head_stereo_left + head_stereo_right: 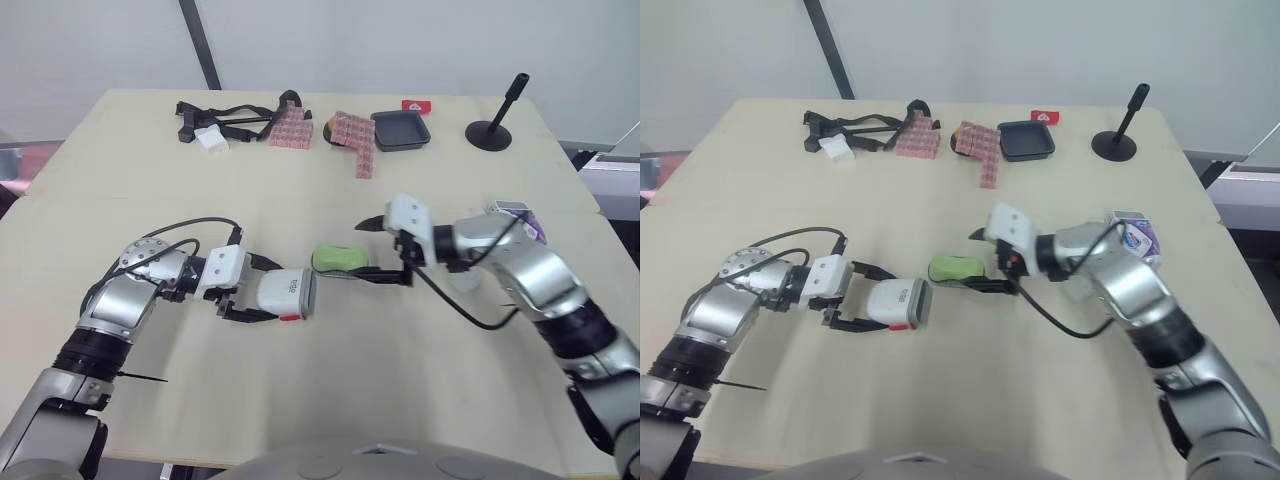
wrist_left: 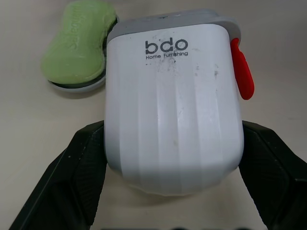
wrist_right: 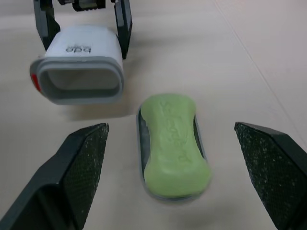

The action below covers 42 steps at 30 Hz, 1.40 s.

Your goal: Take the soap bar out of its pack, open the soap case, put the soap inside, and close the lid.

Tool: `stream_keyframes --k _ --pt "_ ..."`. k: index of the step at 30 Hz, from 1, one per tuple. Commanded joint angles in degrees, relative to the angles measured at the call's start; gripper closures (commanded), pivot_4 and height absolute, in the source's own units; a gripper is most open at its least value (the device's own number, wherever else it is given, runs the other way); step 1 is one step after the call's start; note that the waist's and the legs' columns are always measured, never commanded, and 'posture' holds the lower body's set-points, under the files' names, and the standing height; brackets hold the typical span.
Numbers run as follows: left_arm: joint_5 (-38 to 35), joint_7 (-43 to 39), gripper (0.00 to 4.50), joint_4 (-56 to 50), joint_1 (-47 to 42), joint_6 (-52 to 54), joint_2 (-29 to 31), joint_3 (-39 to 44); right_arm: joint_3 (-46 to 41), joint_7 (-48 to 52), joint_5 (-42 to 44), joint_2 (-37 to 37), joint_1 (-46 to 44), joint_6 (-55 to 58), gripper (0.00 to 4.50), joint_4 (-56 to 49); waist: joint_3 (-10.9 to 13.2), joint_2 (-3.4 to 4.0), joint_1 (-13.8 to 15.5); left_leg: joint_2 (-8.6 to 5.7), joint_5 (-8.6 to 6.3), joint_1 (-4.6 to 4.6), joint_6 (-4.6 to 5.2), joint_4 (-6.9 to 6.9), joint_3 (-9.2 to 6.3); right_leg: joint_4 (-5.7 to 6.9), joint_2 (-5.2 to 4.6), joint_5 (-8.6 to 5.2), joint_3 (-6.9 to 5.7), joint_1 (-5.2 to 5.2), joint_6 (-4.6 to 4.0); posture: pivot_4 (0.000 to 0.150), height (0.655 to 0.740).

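Left gripper (image 1: 268, 290) clamped on white ribbed plastic soap case (image 1: 287, 293), held sideways just above pale wooden table (image 1: 300, 180), mouth turned toward green soap bar (image 1: 338, 259), seated on grey oval tray (image 3: 140, 129) just beside. Right gripper (image 1: 375, 250) spread wide, nothing held, soap straddled.

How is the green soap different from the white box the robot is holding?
The green soap is solid, with a pinched middle; the white box is hollow, its open end facing the soap. The soap lies loose on a grey tray, between the open fingers of the right hand; the box is squeezed by the left hand. The box is bigger than the soap. Both have rounded corners.
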Motion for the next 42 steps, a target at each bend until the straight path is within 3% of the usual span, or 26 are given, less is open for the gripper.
stream_keyframes --k 1,19,36,42 --pt "0.03 -0.73 1.07 -0.74 -0.35 -1.18 0.7 -0.22 2.03 0.94 -3.24 1.54 -2.87 -1.24 0.0 3.1 0.0 0.0 0.12 0.01 0.0 -0.02 0.0 0.01 0.0 0.01 0.02 0.0 0.0 0.0 0.0 0.15 0.74" --pt "0.14 -0.93 1.07 -0.65 -0.16 -2.51 0.55 -1.15 6.49 2.34 -14.07 7.5 -5.47 -7.01 0.0 15.23 0.0 -0.01 0.22 0.04 0.01 -0.02 -0.02 0.09 0.02 0.07 0.01 0.01 -0.08 -0.04 -0.01 0.15 0.74" --pt "0.25 -0.54 1.07 -1.32 0.12 -2.41 0.11 -1.22 6.64 3.66 -16.9 8.21 -3.86 -9.92 0.0 17.66 -0.01 -0.01 0.16 0.06 0.01 -0.02 -0.02 0.11 0.03 0.13 0.02 0.01 -0.07 -0.04 -0.02 0.15 0.74" --pt "0.43 -0.14 1.07 -1.23 0.21 -2.58 0.1 -1.27 6.84 3.67 -17.76 8.23 -3.39 -10.82 1.7 17.18 -0.03 -0.04 0.11 0.06 0.02 -0.02 -0.02 0.15 0.04 0.19 0.02 0.01 -0.06 -0.04 -0.02 0.15 0.74"
